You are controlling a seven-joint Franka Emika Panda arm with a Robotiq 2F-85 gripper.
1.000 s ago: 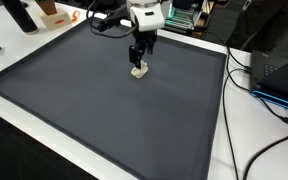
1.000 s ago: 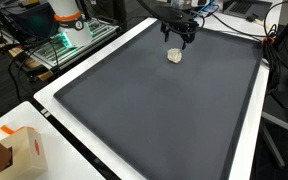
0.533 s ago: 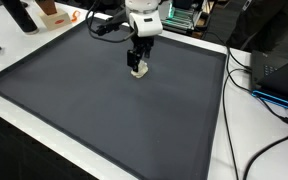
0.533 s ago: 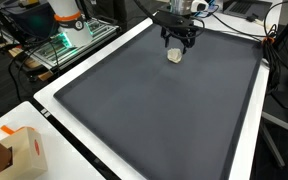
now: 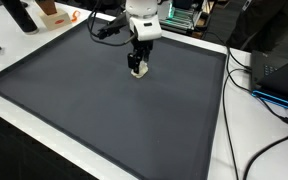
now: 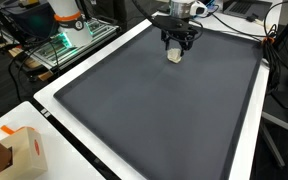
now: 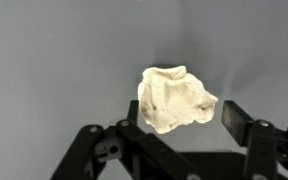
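The crumpled white lump (image 7: 174,100) lies on the dark grey mat (image 5: 104,120), close to the mat edge where the arm stands and far from the other edges. A second ago your gripper (image 5: 137,66) hung a bit above the lump. Now it has come down, and its two fingers (image 7: 239,122) stand one on each side of the lump. The jaws are open, though they have begun to draw in. They do not squeeze the lump yet, and it sits flat on the mat, not lifted. So you are lined up well and the grab has only just begun.

The mat has a dark rim (image 6: 246,150). Past one corner stands a cardboard box (image 6: 19,150). Past another edge black cables (image 5: 269,100) run over the white table.
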